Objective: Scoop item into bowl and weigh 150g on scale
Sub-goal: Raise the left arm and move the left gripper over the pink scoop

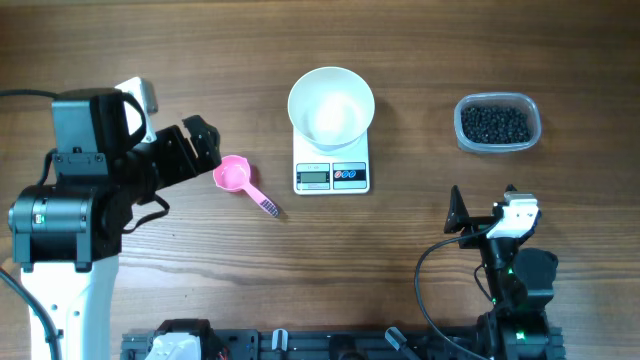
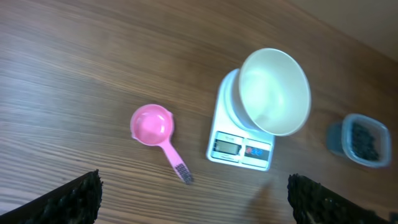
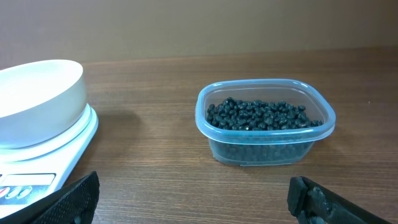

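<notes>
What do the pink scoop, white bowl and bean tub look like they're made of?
Pink scoop: probably plastic, even matte colour, moulded ribbed handle. White bowl: smooth, faint sheen; ceramic or plastic, unclear. Tub: clear bluish plastic, black beans visible through its wall.

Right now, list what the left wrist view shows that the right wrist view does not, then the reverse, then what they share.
Only the left wrist: the pink scoop lying on the table, the display of the scale, and the empty inside of the bowl. Only the right wrist: the beans seen through the side wall of the clear tub. Both: bowl on scale, tub of beans, wooden table.
</notes>
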{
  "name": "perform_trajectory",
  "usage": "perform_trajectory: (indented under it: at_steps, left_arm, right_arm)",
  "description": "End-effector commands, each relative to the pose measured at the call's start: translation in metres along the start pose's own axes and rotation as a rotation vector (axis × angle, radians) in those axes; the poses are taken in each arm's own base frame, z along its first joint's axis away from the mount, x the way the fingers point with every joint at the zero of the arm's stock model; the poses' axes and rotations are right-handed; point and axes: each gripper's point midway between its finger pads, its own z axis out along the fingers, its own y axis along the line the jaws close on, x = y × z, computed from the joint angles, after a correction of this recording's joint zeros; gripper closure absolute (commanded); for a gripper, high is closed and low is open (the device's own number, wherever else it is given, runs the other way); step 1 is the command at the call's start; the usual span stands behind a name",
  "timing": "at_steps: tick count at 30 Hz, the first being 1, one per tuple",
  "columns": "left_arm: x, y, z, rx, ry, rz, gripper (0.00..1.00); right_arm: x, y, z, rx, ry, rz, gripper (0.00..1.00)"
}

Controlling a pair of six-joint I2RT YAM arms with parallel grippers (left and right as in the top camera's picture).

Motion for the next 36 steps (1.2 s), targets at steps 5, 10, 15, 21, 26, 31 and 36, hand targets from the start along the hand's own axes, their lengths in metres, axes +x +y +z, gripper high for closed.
perform_trajectory:
  at_steps: [5,10,15,21,26,31,36]
  left_arm:
    - [0.007,-0.032,-0.006,0.176,0.053,0.019,0.0]
    - [0.009,-0.031,-0.004,0.17,0.066,0.016,0.0]
    - [0.009,-0.016,0.006,0.077,0.087,-0.102,0.0]
    - [0.011,0.025,0.026,-0.165,0.104,-0.337,0.0]
    - [0.016,0.034,0.047,-0.238,0.166,-0.427,0.0]
    - [0.023,0.042,0.072,-0.296,0.242,-0.478,0.0]
    - [0.04,0.052,0.09,-0.377,0.325,-0.566,0.0]
  right_arm:
    - [0.001,0.002,0.0,-0.014,0.003,0.005,0.0]
    - [0.001,0.002,0.0,-0.014,0.003,0.005,0.0]
    - [0.001,0.002,0.0,-0.014,0.003,0.005,0.0]
    - [0.001,0.002,0.0,-0.014,0.003,0.005,0.0]
    - [0.001,0.002,0.0,-0.014,0.003,0.005,0.0]
    - [0.001,0.002,0.0,-0.014,0.003,0.005,0.0]
    - [0.001,0.002,0.0,-0.014,0.003,0.005,0.0]
